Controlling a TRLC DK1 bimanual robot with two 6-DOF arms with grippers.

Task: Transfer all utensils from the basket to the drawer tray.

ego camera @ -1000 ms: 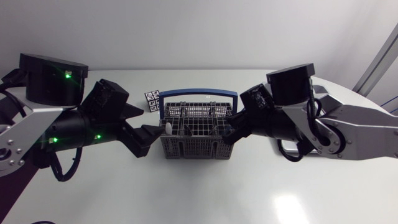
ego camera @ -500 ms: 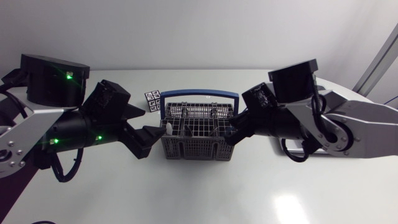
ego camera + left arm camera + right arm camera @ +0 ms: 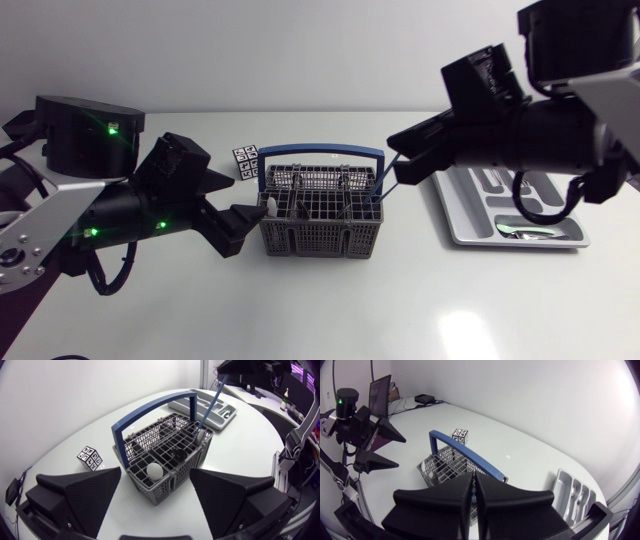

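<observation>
Centre-left in the frame, the left gripper (image 3: 242, 197) stands with jaws spread just beside the grey mesh cutlery basket with a blue handle (image 3: 318, 225). The right gripper (image 3: 474, 477) is clamped on a slim blue-handled utensil (image 3: 209, 407), whose lower end dips into the basket's right end. The grey plastic drawer tray (image 3: 455, 225) lies far right.

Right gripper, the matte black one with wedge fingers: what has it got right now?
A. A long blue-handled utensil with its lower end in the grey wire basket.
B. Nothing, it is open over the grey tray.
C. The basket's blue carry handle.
A: the right gripper is shut on the long blue-handled utensil, which slants down into a corner compartment of the grey wire basket.
</observation>
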